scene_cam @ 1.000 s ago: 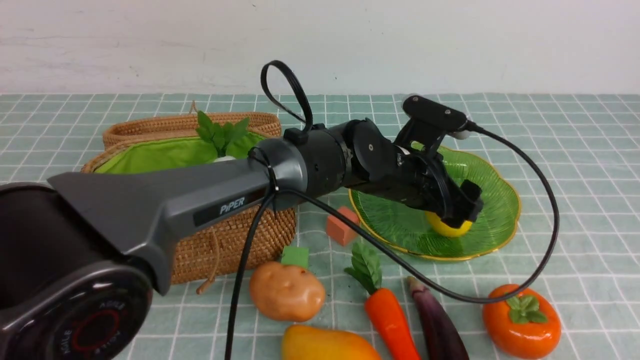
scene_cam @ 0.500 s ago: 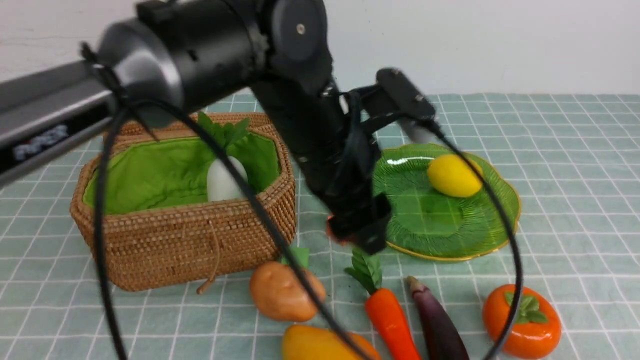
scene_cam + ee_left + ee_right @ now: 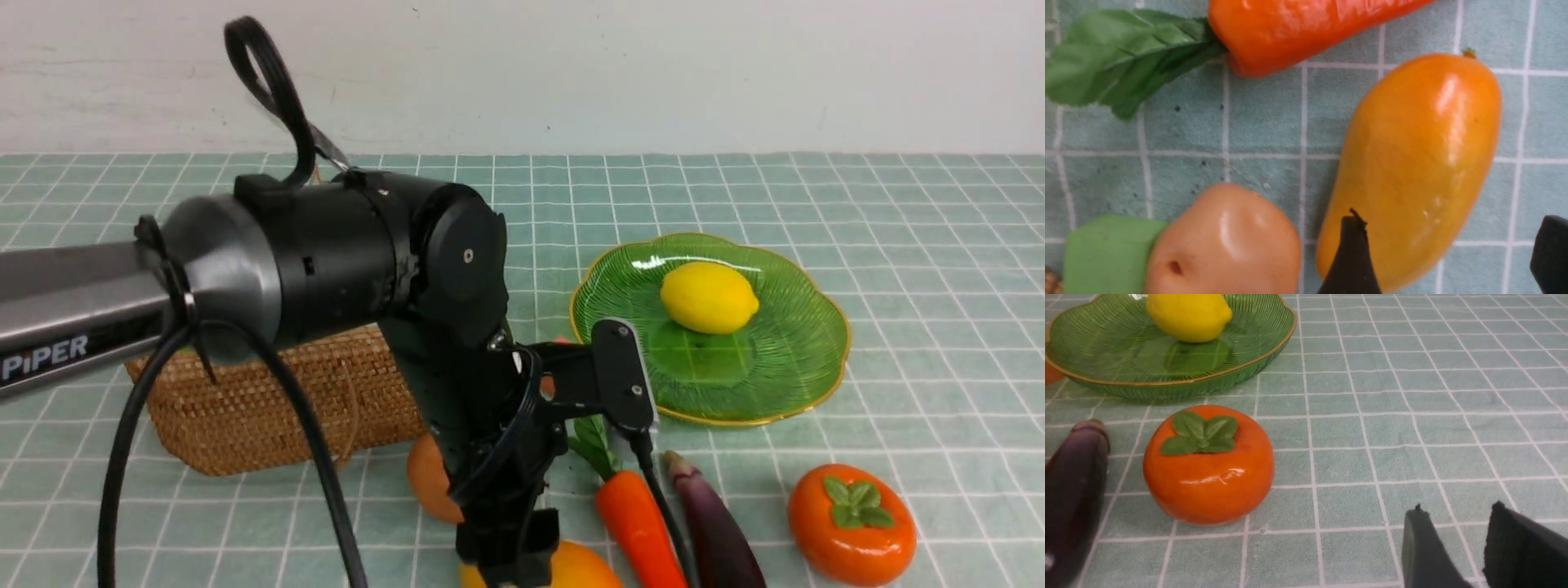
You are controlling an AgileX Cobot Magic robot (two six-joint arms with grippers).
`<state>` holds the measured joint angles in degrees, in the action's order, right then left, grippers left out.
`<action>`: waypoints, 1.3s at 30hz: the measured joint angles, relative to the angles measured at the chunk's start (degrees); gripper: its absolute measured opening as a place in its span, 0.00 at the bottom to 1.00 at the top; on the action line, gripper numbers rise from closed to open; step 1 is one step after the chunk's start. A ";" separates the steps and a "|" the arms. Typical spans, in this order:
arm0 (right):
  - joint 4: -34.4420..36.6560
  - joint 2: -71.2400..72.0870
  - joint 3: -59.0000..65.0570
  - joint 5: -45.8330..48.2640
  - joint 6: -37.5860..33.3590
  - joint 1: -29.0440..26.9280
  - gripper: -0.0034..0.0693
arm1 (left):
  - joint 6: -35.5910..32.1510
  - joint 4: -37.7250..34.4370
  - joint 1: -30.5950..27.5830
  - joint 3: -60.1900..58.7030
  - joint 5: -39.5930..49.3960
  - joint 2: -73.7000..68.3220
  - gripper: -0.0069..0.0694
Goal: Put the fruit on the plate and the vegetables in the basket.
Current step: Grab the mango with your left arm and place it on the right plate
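Checked green cloth point(image 3: 1265, 122) bears the mango point(image 3: 1412, 163), just beneath the left gripper point(image 3: 1451, 228).

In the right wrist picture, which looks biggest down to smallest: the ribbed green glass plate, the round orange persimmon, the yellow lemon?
1. The ribbed green glass plate, widest even though the frame cuts it off.
2. The round orange persimmon.
3. The yellow lemon.
The persimmon sits nearer the camera, so the order of those last two is unsure.

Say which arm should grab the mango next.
Left. The left gripper hangs open directly over the mango, ready to descend and close. The right gripper sits near the persimmon, with no mango in its wrist view.
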<state>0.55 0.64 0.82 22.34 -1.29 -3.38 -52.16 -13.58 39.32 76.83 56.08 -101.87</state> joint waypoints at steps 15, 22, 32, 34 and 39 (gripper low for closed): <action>0.00 0.00 0.00 0.00 0.00 0.00 0.38 | -0.15 -1.22 2.57 -0.28 -2.99 -2.06 0.86; 0.00 0.00 0.00 0.00 0.00 0.00 0.38 | 4.65 0.79 3.85 -0.28 -4.64 -6.65 0.90; 0.00 0.00 0.00 0.00 0.00 0.00 0.38 | 5.56 0.27 3.85 0.35 -1.74 -8.26 0.84; 0.00 0.00 0.00 0.00 0.00 0.00 0.38 | 5.59 0.22 3.85 0.35 -0.06 -8.26 0.84; 0.00 0.00 0.00 0.00 0.00 0.00 0.38 | 5.61 -0.57 3.85 0.35 2.83 -8.40 0.84</action>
<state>0.55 0.64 0.82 22.34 -1.29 -3.38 -46.55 -14.15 43.18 77.18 58.92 -110.27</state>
